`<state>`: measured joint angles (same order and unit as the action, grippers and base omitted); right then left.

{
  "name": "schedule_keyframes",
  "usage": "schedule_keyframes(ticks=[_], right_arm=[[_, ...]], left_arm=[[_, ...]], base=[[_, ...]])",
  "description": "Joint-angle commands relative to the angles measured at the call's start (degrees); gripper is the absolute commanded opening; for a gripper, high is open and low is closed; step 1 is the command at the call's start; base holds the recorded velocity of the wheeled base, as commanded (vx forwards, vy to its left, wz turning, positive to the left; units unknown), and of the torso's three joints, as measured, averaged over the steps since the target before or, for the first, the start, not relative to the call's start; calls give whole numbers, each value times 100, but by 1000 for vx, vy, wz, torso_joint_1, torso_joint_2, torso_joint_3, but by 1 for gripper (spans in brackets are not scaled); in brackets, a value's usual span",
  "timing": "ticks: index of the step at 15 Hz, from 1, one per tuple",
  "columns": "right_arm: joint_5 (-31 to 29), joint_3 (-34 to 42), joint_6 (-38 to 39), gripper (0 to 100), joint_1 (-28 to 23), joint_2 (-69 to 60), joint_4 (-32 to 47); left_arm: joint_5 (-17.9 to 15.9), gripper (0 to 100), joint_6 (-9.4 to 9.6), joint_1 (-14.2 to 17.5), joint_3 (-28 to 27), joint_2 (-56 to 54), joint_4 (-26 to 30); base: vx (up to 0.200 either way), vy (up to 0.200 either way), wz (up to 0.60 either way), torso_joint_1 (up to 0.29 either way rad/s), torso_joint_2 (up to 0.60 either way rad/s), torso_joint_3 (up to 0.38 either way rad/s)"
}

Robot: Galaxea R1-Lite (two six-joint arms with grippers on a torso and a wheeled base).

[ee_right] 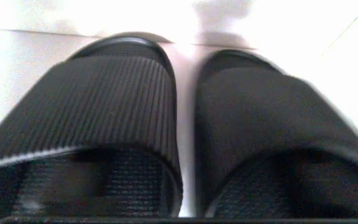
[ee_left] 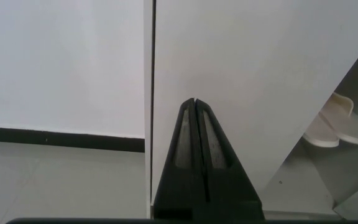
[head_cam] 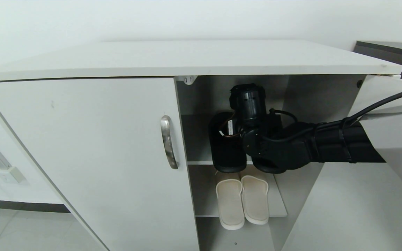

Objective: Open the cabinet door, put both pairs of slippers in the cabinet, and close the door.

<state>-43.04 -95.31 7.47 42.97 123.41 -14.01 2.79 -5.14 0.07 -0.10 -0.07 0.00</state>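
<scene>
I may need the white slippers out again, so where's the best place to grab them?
Probably at the heels, coming straight in from the open front of the cabinet. The white slippers lie side by side, heels overhanging the lower shelf, leaving room above and below the soles there.

A white flat-topped wooden cabinet [head_cam: 187, 57] stands against the wall, its left door [head_cam: 82, 146] closed with a curved metal handle [head_cam: 169, 142] at its inner edge, and its right door [head_cam: 354, 209] swung out to the right. In the open right compartment, a pair of black ribbed-strap slippers [head_cam: 226, 153] sits side by side at the upper shelf [head_cam: 197, 139], directly above a pair of cream rubber slippers [head_cam: 242, 200] on the lower shelf [head_cam: 277, 205], both pairs overhanging the front edges. The black right arm [head_cam: 312, 146] enters the compartment from the right, partly covering the upper pair, while the left end effector [ee_left: 194, 106] faces the closed door.
</scene>
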Motion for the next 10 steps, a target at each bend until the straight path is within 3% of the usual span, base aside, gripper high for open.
schedule_keyframes(ticks=[1,10], right_arm=[[-2,38,0,100,1,-1,3],[-2,882,44,100,256,-765,-32]], left_arm=[[2,0,-4,1,1,7,0],[2,0,-4,1,1,7,0]], base=[[0,0,0,0,0,0],[0,0,0,0,0,0]])
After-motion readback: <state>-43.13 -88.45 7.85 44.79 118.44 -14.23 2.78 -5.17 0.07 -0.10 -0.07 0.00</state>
